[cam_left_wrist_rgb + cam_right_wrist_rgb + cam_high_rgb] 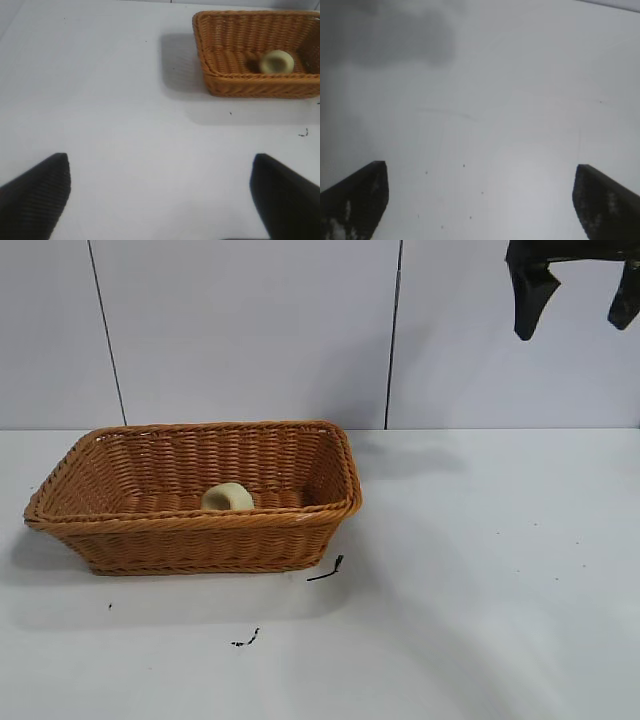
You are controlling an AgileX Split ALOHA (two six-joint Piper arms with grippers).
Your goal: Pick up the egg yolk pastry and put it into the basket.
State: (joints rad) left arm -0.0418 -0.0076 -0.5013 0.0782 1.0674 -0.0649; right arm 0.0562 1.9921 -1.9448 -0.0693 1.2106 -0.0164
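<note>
White table point(480, 570) and grey panelled wall; egg yolk pastry point(228, 497) inside basket point(200, 540); right gripper point(575, 295) raised, both grippers' jaws apart, empty

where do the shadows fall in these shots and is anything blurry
Exterior view: the basket casts a soft shadow on the table beside it. Left wrist view: the basket's shadow falls beside and below it, near fingers blurred. Right wrist view: a dark smudge of shadow on the table.

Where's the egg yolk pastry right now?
In the exterior view, the egg yolk pastry lies inside the basket at table left, near the front wall; neither gripper touches it.
</note>
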